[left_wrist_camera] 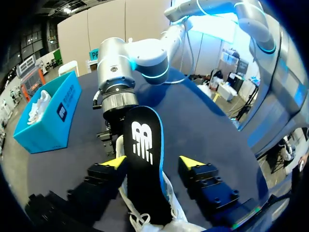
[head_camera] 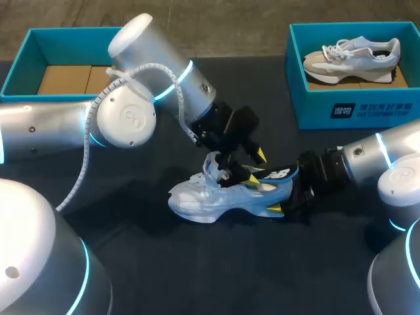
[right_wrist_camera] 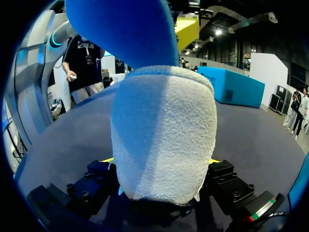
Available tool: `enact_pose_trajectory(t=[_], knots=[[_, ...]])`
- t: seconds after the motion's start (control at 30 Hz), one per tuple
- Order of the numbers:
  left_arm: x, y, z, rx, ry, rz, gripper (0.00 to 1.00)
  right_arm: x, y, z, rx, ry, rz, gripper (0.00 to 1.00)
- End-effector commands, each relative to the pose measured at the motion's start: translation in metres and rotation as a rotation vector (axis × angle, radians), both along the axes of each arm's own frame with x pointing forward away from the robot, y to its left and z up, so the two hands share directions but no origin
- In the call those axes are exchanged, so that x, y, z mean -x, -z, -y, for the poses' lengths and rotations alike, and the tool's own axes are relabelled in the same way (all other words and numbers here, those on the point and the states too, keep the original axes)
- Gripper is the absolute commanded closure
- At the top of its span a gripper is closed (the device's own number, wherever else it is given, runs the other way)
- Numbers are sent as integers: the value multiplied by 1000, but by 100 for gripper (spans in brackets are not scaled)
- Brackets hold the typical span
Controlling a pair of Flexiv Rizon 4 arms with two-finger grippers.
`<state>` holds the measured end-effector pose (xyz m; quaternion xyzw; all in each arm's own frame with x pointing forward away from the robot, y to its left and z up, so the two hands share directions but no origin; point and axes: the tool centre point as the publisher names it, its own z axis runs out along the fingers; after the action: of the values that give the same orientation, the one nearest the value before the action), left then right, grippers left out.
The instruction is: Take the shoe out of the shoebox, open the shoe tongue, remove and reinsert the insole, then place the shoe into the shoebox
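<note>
White shoe (head_camera: 197,200) sits mid-table (head_camera: 164,262) with its insole (head_camera: 281,174) sticking out. Teal boxes (head_camera: 20,72) stand at the far corners, and one holds a second shoe (head_camera: 354,54).

From the left wrist, the insole (left_wrist_camera: 142,159) lies between the left gripper's (left_wrist_camera: 153,162) parted fingers (left_wrist_camera: 193,164), with the right arm (left_wrist_camera: 130,63) beyond.

From the right wrist, the right gripper (right_wrist_camera: 161,162) is clamped on the shoe's heel (right_wrist_camera: 164,145), which blocks most of the outlook.

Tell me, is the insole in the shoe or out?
Halfway out: the black insole juts from the shoe opening, its lower end inside.

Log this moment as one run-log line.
shoe: on table | insole: sticking out, inside open left gripper | right gripper: shut on shoe heel
</note>
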<state>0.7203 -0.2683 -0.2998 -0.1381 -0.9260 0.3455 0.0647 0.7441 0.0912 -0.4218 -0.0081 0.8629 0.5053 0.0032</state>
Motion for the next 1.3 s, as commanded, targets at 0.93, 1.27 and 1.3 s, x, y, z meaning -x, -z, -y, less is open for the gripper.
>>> enact_pose_trajectory(t=[0.93,1.27,1.3], knots=[[0,5,4,-102,-261,417,15,0,1,-2,3,1,0,100],[-9,19,9,-95,-262,441,29,0,1,-2,3,1,0,100],[-10,20,9,-90,-261,450,31,0,1,-2,3,1,0,100]])
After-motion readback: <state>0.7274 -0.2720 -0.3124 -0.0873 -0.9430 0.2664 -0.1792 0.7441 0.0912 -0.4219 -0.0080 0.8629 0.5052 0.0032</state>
